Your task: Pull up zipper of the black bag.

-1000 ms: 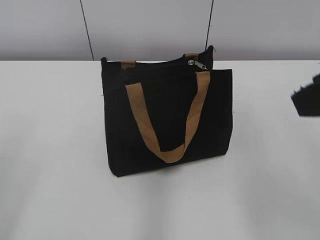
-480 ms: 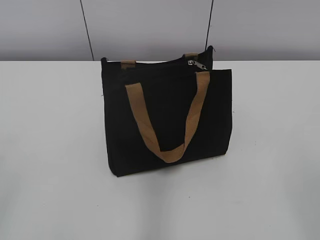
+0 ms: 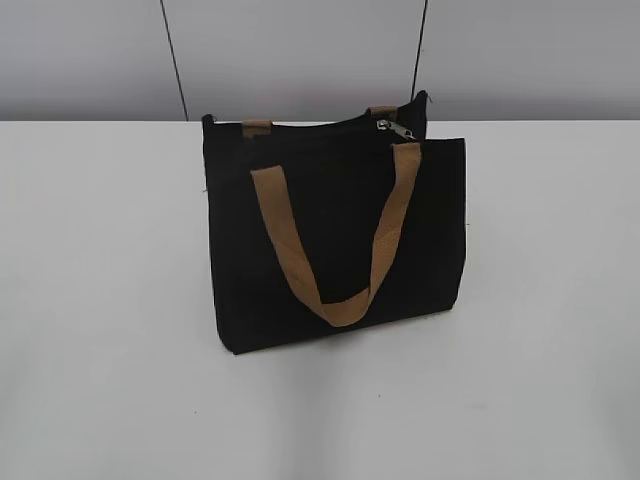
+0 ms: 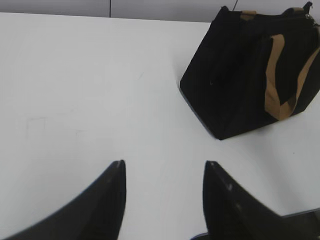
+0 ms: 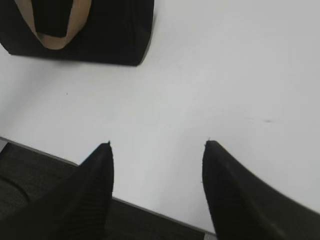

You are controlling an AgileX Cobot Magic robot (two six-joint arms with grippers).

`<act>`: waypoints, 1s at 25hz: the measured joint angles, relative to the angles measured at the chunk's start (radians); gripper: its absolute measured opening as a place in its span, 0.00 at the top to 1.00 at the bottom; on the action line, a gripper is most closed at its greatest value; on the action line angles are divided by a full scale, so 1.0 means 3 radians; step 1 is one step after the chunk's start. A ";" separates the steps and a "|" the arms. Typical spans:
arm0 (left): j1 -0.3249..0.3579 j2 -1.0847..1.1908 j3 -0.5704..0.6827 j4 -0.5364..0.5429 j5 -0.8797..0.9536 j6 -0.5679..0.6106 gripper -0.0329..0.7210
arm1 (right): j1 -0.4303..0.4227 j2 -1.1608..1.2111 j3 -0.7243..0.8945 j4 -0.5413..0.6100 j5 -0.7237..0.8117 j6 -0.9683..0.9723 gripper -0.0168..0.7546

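The black bag (image 3: 335, 240) stands upright on the white table, with a tan handle (image 3: 335, 240) hanging down its front. The silver zipper (image 3: 389, 127) sits on the top edge near the right end. Neither gripper shows in the exterior view. In the left wrist view the bag (image 4: 235, 80) is at the upper right, and my left gripper (image 4: 164, 165) is open and empty over bare table, well short of it. In the right wrist view the bag's lower part (image 5: 100, 35) is at the upper left, and my right gripper (image 5: 157, 145) is open and empty near the table's front edge.
The white table (image 3: 100, 300) spreads around the bag on all sides. A grey wall with two dark vertical lines (image 3: 175, 60) stands behind it. The table's front edge (image 5: 150, 209) shows in the right wrist view, with dark floor below.
A black gripper part at the right edge of the exterior view one second ago has left the view. The bag has not moved.
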 joint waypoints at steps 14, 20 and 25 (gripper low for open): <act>0.0000 0.0000 0.0000 0.0020 -0.0004 0.0010 0.49 | 0.0000 0.0010 0.0029 -0.0011 -0.0078 0.0006 0.45; 0.0000 0.0000 0.0000 0.0020 -0.0004 0.0010 0.51 | 0.0000 0.0010 0.0029 -0.0011 -0.0078 0.0006 0.46; 0.0110 0.0000 0.0000 0.0020 -0.0007 0.0010 0.54 | -0.0013 0.0010 0.0029 -0.0011 -0.0082 0.0008 0.46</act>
